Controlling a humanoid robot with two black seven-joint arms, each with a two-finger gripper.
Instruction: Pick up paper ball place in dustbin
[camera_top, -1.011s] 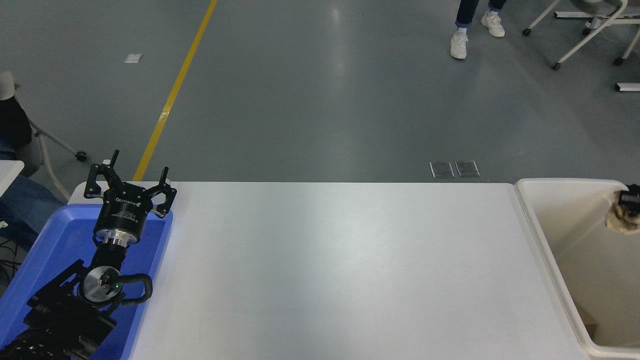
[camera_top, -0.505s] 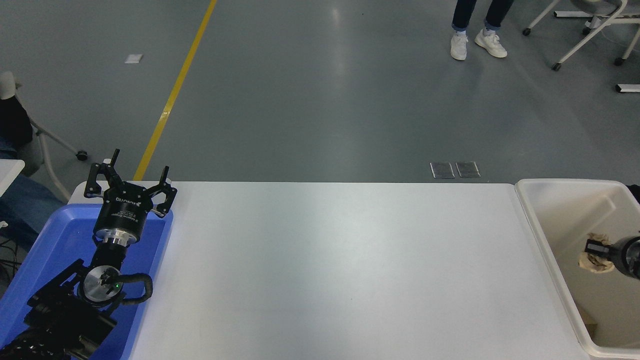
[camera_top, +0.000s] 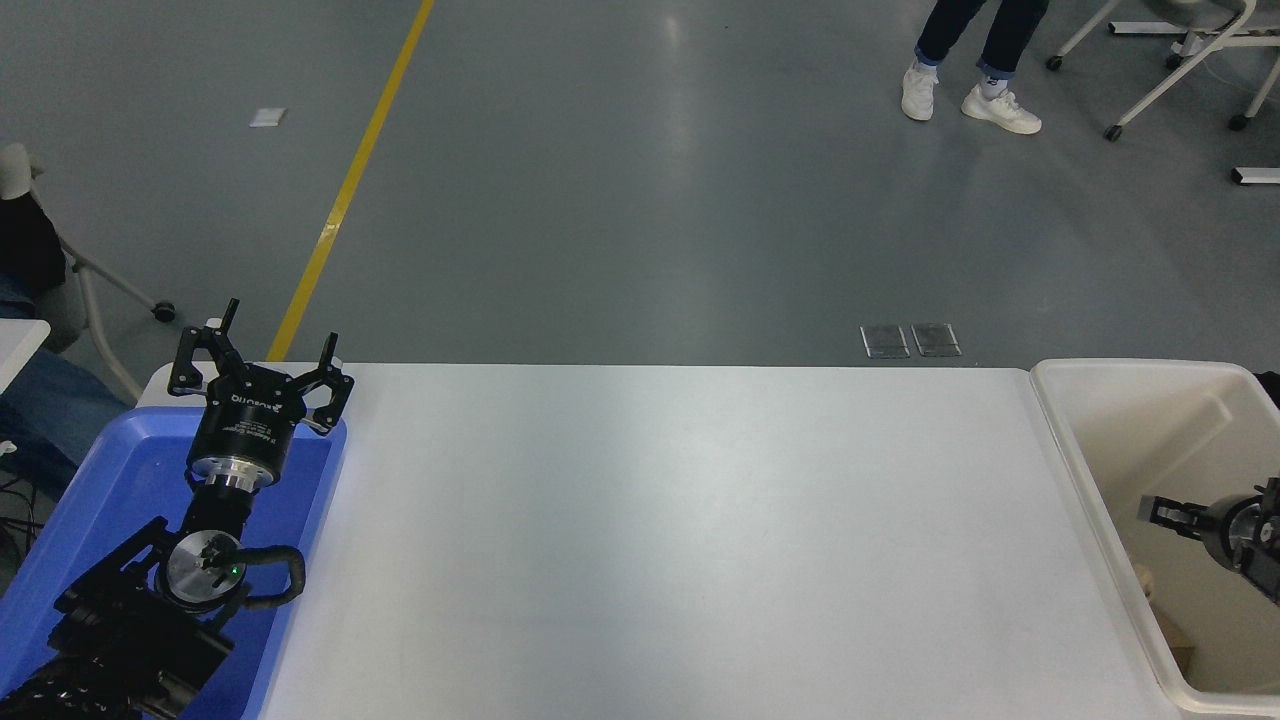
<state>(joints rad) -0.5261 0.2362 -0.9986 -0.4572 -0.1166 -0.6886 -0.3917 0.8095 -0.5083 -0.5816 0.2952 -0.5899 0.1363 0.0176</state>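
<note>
The dustbin (camera_top: 1075, 470) is a cream-white tub at the table's right end. My right gripper (camera_top: 1166, 515) comes in from the right edge and hangs inside the tub, open and empty. A tan scrap of the paper ball (camera_top: 1149, 583) shows lower down in the tub, against its left wall and below the gripper; most of it is hidden by the rim. My left gripper (camera_top: 262, 352) is parked open over the blue tray (camera_top: 110, 480) at the lower left.
The white table (camera_top: 680, 540) lies between the tray and the tub. A small brown object (camera_top: 1181, 650) lies at the tub's bottom. A person's legs (camera_top: 970, 60) are on the floor far behind, next to wheeled chairs (camera_top: 1180, 60).
My right gripper moved down into the tub with the paper ball, then let it go. The ball dropped toward the tub's left wall. The person stepped to the right.
</note>
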